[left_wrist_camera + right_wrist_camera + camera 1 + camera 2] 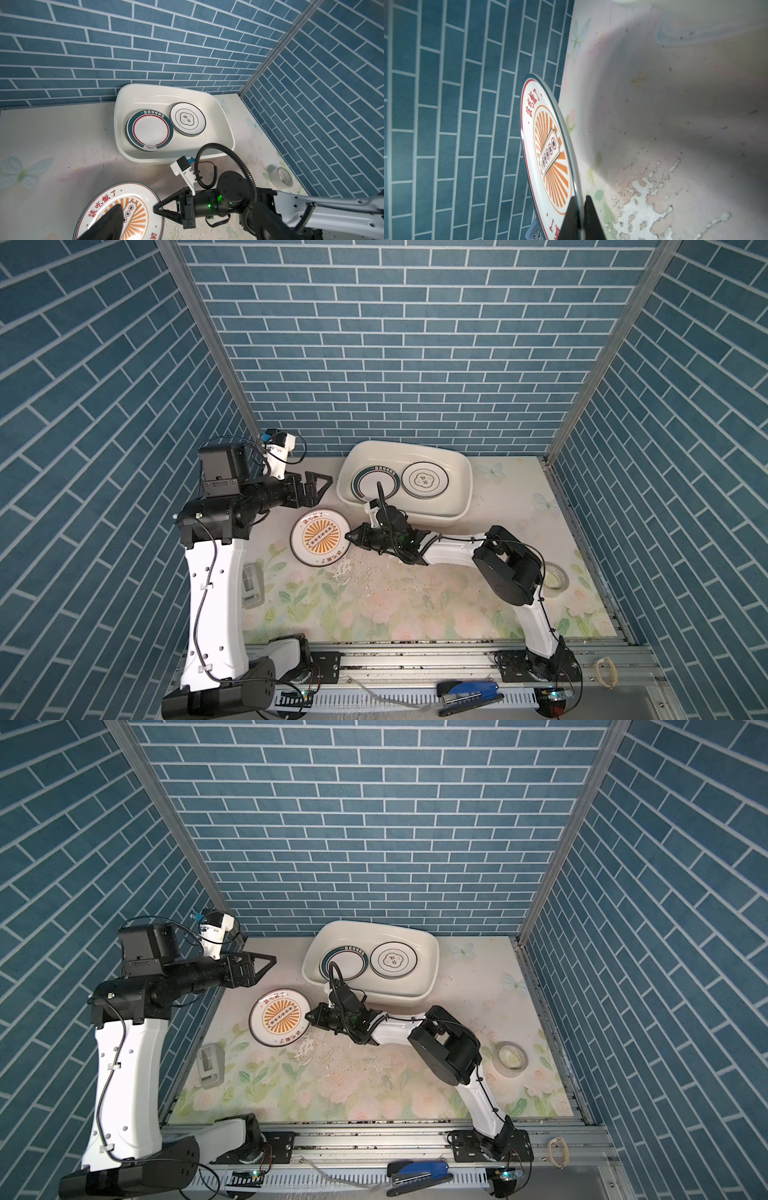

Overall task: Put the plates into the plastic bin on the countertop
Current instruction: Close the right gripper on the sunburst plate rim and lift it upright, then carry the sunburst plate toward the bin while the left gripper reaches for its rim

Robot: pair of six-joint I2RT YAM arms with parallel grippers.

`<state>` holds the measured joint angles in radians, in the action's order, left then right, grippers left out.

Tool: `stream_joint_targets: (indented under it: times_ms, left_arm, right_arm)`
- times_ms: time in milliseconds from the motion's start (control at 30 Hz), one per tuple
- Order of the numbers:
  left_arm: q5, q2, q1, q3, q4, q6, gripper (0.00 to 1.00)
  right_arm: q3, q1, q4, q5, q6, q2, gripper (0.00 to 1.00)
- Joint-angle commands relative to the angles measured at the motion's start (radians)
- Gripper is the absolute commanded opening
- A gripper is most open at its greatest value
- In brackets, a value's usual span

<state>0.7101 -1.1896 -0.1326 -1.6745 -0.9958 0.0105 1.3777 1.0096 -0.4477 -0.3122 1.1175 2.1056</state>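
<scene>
The right gripper, jaws pinched together on the near rim of the sunburst plate, held the last dish outside the plastic bin. In both top views the plate lay over the flowered countertop, just beside the bin's front left corner. The right wrist view showed the rim caught between the two dark fingers. Whether the plate's far edge touched the surface could not be told.

The left gripper, jaws spread wide and holding nothing, hovered above the countertop between the plate and the bin's left wall.

Inside the bin, a stack topped by a green-banded plate sat abreast of a stack topped by a clover-emblem plate.

The lift looked like the delicate part. A one-edge pinch lets a glazed plate droop or slip, so a slow rise with the wrist turned to level the dish would probably serve best. The plate needed to clear the rolled rim before crossing the front wall. It should be lowered flat onto a stack rather than dropped, and the idle left arm should be kept out of the path.
</scene>
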Motion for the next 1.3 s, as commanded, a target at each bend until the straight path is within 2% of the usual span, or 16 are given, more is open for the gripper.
stream_joint_targets:
  times_ms: [0,133,300,433,567,700,867,1067,1200,1267]
  left_arm:
    - [-0.016,-0.018,-0.005,-0.042,-0.046,-0.006,0.97]
    - [0.029,-0.058,-0.002,-0.086,-0.090,0.010,0.96]
    - [0.021,-0.129,0.030,-0.177,-0.161,0.034,0.96]
    - [-0.002,-0.167,0.102,-0.190,-0.138,0.014,0.96]
    - [-0.009,-0.227,0.199,-0.218,-0.105,0.050,0.96]
    - [-0.126,-0.330,0.299,-0.315,-0.136,0.105,0.96]
    - [-0.109,-0.453,0.326,-0.380,-0.067,-0.020,0.92]
    - [-0.084,-0.491,0.327,-0.304,0.093,-0.070,0.91]
    - [-0.045,-0.549,0.346,-0.307,0.095,-0.091,0.88]
    - [-0.018,-0.560,0.349,-0.262,0.136,-0.130,0.86]
  right_arm:
    - [-0.019,0.003,-0.006,-0.010,-0.067,-0.103,0.00]
    - [-0.037,-0.018,0.088,-0.020,-0.126,-0.202,0.00]
    - [-0.078,-0.063,0.205,-0.027,-0.187,-0.337,0.00]
    - [-0.133,-0.112,0.288,-0.013,-0.220,-0.453,0.00]
    - [-0.197,-0.182,0.346,-0.009,-0.220,-0.575,0.00]
    - [-0.226,-0.255,0.487,0.004,-0.255,-0.704,0.00]
    - [-0.233,-0.344,0.654,0.035,-0.299,-0.829,0.00]
    - [-0.215,-0.449,0.768,0.005,-0.325,-0.893,0.00]
    - [-0.204,-0.495,0.790,-0.012,-0.331,-0.900,0.00]
    - [-0.199,-0.514,0.790,-0.026,-0.330,-0.899,0.00]
